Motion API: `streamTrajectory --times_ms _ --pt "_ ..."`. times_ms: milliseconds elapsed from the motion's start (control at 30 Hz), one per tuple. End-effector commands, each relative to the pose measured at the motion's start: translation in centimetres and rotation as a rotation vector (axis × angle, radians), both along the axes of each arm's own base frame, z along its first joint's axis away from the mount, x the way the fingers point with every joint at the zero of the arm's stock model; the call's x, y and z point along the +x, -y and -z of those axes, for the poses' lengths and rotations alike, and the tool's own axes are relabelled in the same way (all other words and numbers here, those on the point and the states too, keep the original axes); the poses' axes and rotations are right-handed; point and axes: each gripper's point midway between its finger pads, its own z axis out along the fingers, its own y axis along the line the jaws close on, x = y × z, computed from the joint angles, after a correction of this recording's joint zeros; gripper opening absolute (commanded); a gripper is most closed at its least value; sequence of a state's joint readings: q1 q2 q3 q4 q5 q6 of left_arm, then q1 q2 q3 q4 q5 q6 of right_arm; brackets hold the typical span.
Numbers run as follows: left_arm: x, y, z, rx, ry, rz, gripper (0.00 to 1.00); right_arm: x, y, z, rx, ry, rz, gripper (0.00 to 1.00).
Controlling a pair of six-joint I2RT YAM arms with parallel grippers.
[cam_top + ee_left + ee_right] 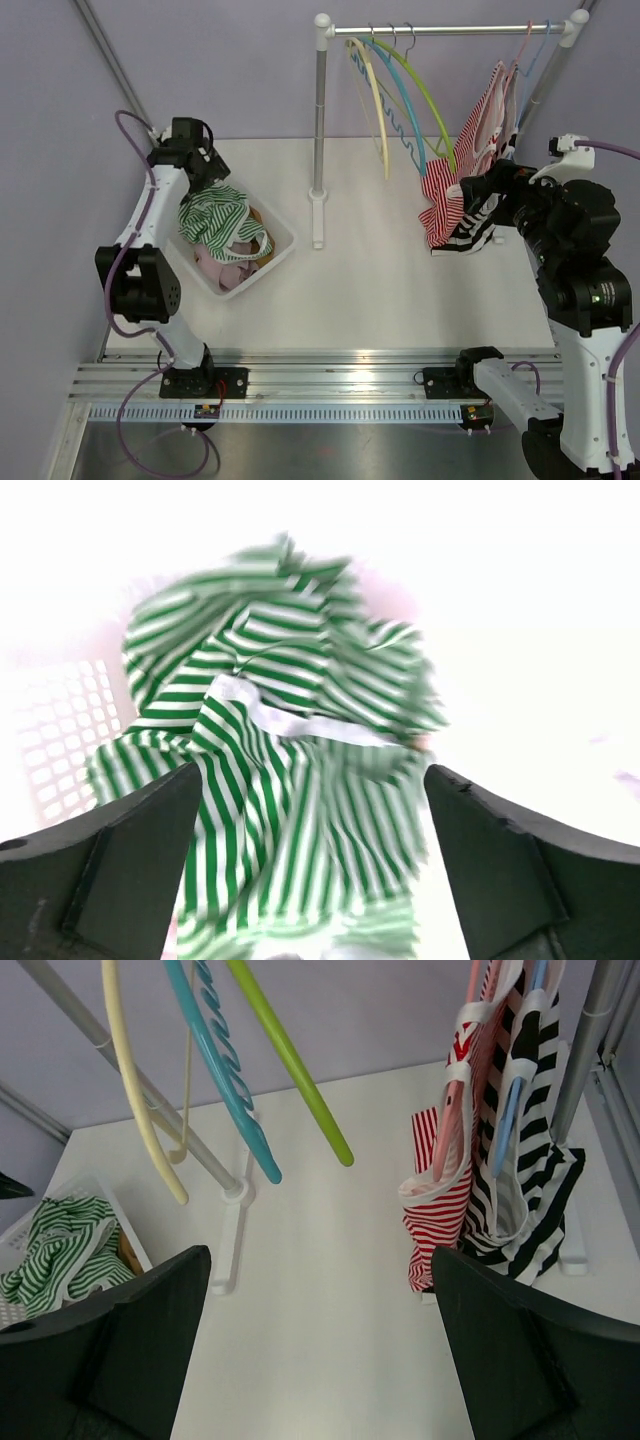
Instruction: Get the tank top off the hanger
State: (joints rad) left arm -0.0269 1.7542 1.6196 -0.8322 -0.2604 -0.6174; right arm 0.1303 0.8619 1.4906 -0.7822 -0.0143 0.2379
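Red-striped tank top (pixel 445 1230) hangs on its pink hanger (pixel 447 1130) at the rail's right end; I judge it next, wanting a strap grab. My right gripper (pixel 315 1270) faces it, jaws wide, empty; left gripper (pixel 312 780) gapes empty above the green-striped top (pixel 280 680) in the basket (pixel 289 241)

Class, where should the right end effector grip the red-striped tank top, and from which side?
Probably pinch the red-striped tank top low on its hanging body, from the green hanger side; the black-striped top crowds the other side, and straps loop the pink hanger.
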Motion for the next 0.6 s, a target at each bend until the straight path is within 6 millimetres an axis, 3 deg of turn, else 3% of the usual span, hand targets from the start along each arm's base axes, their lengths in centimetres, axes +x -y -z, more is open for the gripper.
streamTrajectory --times_ms 0,67,100,233,267,333,367,500,567 --pt "-1.2 -0.4 -9.1 0.021 0.186 0.011 0.99 0.5 1.8 -1.3 -0.035 0.008 0.099 0.99" --pt "-1.9 -0.1 -11.1 0.013 0.235 0.03 0.99 1.2 2.7 -1.8 -0.051 0.011 0.147 1.0" --pt "-2.8 0.7 -13.1 -0.011 0.292 0.082 0.99 1.3 3.1 -2.8 -0.063 0.033 0.164 1.0" --pt "-5.8 3.7 -17.2 -0.036 0.414 0.24 0.99 3.3 4.5 -3.8 -0.114 0.012 0.246 0.99" --pt "-6.9 5.1 -17.4 -0.023 0.407 0.3 0.99 4.6 4.4 -3.3 -0.127 -0.014 0.249 0.99" --pt "-9.3 5.4 -17.8 0.018 0.419 0.304 0.99 5.6 4.6 -4.4 -0.133 0.012 0.265 0.99" --pt "-10.1 6.7 -17.8 0.028 0.429 0.34 0.99 6.8 4.5 -4.4 -0.145 0.009 0.262 0.99" --pt "-13.6 9.7 -16.9 0.036 0.452 0.445 0.99 10.4 4.8 -5.0 -0.174 -0.007 0.291 0.87" --pt "-15.2 11.2 -15.8 0.049 0.435 0.517 0.99 12.4 5.0 -5.3 -0.188 -0.015 0.31 0.74"
